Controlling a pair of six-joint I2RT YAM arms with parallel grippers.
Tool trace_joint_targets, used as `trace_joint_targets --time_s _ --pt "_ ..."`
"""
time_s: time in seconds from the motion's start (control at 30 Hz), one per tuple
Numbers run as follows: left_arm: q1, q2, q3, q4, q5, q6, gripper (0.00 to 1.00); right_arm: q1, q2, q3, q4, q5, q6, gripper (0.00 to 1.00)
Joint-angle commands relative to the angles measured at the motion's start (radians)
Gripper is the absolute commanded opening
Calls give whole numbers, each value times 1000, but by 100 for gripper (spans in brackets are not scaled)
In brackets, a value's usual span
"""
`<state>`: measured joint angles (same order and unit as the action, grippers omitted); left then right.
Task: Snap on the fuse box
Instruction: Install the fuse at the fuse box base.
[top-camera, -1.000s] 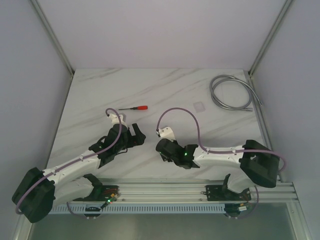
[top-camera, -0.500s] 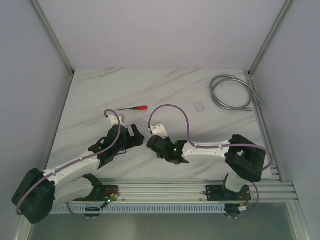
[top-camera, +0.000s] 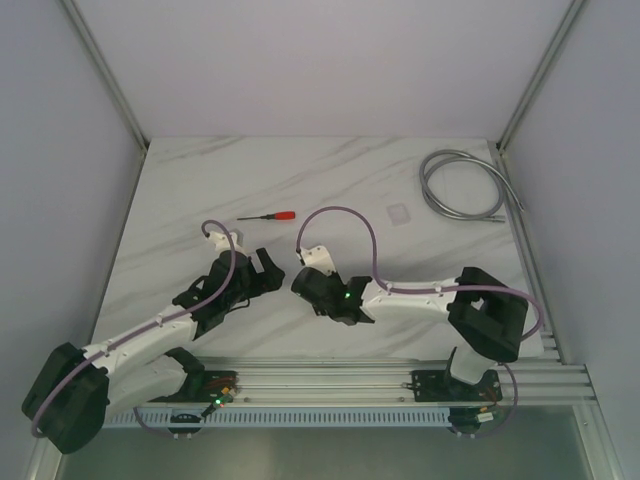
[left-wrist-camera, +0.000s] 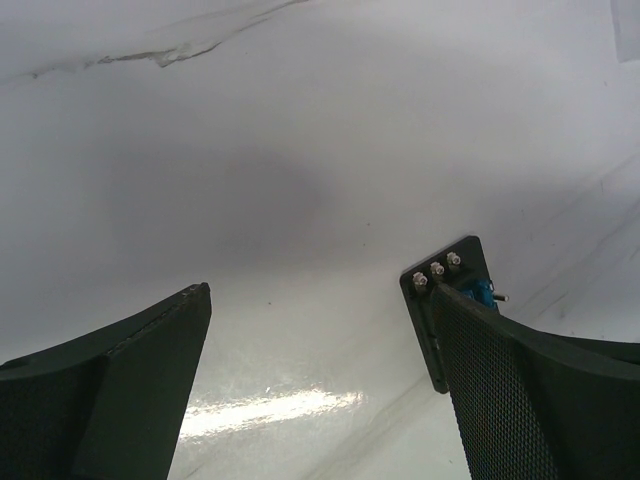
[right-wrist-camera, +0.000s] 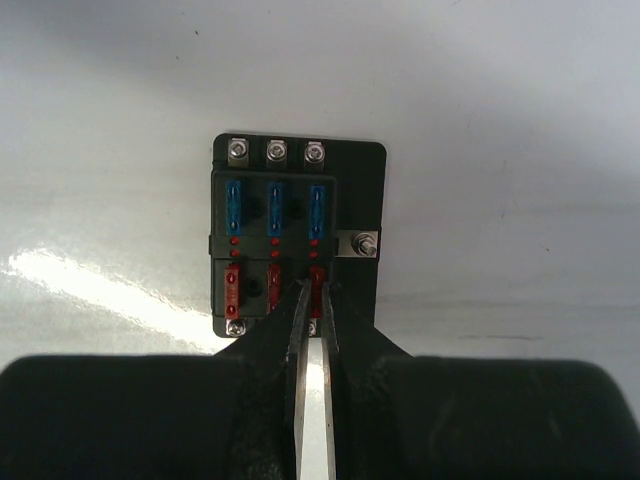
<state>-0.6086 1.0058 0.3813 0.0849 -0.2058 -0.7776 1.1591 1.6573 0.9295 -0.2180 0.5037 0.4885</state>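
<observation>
Fuse box (right-wrist-camera: 297, 240) is lying flat and face up on the white marbled surface (top-camera: 330, 170), toward the near side, in the gap between the two arms. Three blue fuses (right-wrist-camera: 275, 200) are sitting in its far row and three red fuses (right-wrist-camera: 233, 285) in its near row. A line of screws is running along its far edge.

The right fingers (right-wrist-camera: 312, 300) are angled down at it, closed to a thin slit and holding nothing that can be made out. Their tips are hanging over the red fuse at the right end of the near row. Whether they are touching it cannot be told.

The left fingers (left-wrist-camera: 150, 370) are standing wide open and empty, low over bare surface. A corner of the fuse box (left-wrist-camera: 455, 275) is showing just past the right-hand one.

A red-handled screwdriver (top-camera: 270, 216) is lying behind the left arm. A small clear lid (top-camera: 399, 212) is resting well apart from the fuse box, farther back. A coiled grey cable (top-camera: 462, 185) is lying in the far right corner.
</observation>
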Motion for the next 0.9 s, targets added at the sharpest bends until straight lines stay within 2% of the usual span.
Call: trace_joint_targets --time_s 0.0,0.13,0.3,0.63,0.87 --pt "5 -15 -11 -1 8 1 100 -7 10 -42 -192 -59 34 8" --pt "6 -20 -9 -1 12 4 100 -7 -27 -11 -182 -48 29 26" --pt "7 -35 -12 -5 16 8 100 -11 -73 16 -169 -60 12 34" --pt "9 -40 -11 -7 20 12 100 -38 -96 11 -126 -132 -20 27" --pt "10 -36 -6 -7 24 13 100 -56 -81 8 -94 -167 -38 15"
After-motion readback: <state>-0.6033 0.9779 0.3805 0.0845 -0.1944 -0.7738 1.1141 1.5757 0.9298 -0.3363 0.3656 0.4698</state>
